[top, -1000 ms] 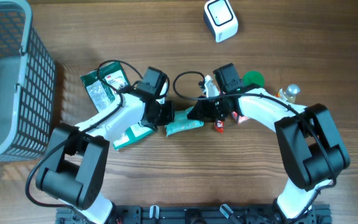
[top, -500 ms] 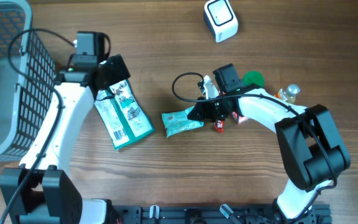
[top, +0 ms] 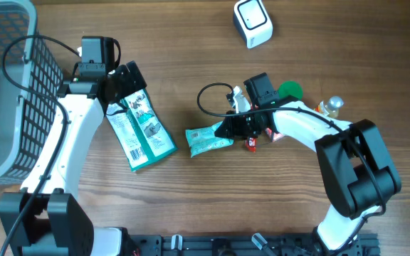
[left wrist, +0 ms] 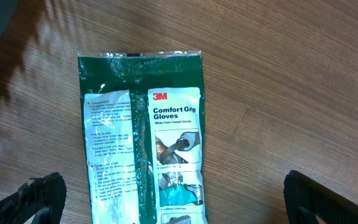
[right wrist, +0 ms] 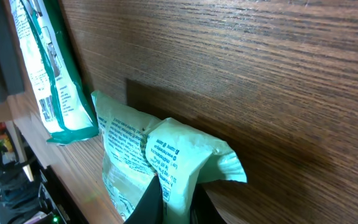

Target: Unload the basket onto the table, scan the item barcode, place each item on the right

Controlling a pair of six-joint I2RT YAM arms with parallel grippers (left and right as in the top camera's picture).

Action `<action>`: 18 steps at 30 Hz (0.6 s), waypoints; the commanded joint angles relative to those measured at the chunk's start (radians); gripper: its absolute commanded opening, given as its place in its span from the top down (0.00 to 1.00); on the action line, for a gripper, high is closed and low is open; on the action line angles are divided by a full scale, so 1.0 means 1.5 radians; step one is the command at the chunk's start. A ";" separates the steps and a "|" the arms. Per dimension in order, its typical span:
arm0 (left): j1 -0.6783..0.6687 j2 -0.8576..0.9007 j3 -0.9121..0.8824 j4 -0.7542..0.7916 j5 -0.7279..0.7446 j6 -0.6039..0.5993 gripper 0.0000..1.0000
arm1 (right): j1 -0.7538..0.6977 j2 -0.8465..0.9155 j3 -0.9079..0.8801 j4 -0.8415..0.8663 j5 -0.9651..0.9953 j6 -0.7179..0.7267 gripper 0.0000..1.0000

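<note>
Left claw (top: 125,91): jaws spread wide, nothing between them. It hangs over the upper end of the 3M Comfort Grip Gloves packet (top: 142,131).
Right claw (top: 228,131): pinched tight on one end of the mint-green pouch (top: 206,140).
Pouch position: in the middle of the wooden table (top: 191,206), free end lying on the surface, just right of the gloves packet but apart from it.
Barcode scanner (top: 252,23): white, at the far edge, well apart from the pouch.
Basket (top: 45,78): grey mesh, far left.
</note>
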 commanded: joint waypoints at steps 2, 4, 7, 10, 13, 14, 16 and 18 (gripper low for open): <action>0.001 0.001 0.002 -0.001 -0.011 0.003 0.00 | 0.005 -0.020 -0.008 -0.004 -0.006 0.000 0.96; 0.001 0.001 0.002 -0.001 -0.011 0.003 0.00 | 0.005 -0.020 -0.008 -0.004 -0.006 -0.004 0.96; 0.001 0.001 0.002 -0.001 -0.011 0.003 0.00 | 0.005 -0.020 -0.008 -0.004 -0.006 -0.019 0.96; 0.001 0.001 0.002 -0.001 -0.011 0.003 0.00 | 0.005 -0.020 -0.008 -0.006 -0.006 -0.021 0.96; 0.001 0.001 0.002 -0.001 -0.011 0.003 0.00 | 0.005 -0.020 -0.008 -0.007 -0.006 -0.022 0.96; 0.001 0.001 0.002 -0.001 -0.011 0.003 0.00 | 0.005 -0.020 -0.008 -0.007 -0.006 -0.022 0.96; 0.001 0.001 0.002 -0.001 -0.011 0.003 0.00 | 0.005 -0.020 -0.008 -0.007 -0.006 -0.022 0.96; 0.001 0.001 0.002 -0.001 -0.011 0.003 0.00 | 0.005 -0.020 -0.008 -0.007 -0.006 -0.022 0.96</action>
